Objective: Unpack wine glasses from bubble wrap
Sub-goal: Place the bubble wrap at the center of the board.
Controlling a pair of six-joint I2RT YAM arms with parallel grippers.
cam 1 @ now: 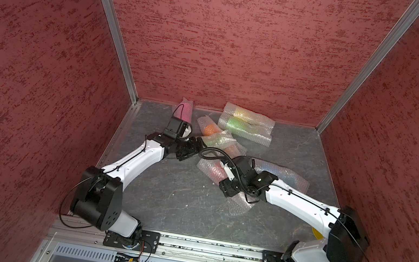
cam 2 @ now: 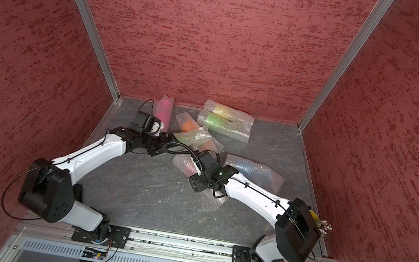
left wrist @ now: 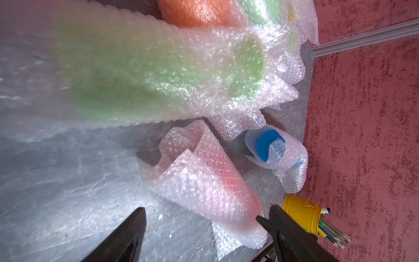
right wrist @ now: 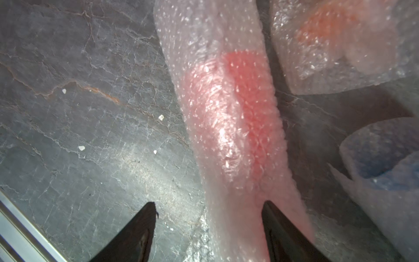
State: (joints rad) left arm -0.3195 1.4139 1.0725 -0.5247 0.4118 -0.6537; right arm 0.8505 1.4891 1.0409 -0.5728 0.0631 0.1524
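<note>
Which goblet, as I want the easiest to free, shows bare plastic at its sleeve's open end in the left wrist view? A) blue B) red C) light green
A: the blue goblet shows a bare blue disc at the open mouth of its bubble wrap sleeve.

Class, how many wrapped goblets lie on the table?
7: pink back-left; yellow and green side by side at the back; orange and a second green crossing mid-table; red nearer the front; blue to its right, partly under the right arm. The pile may hide more.
</note>
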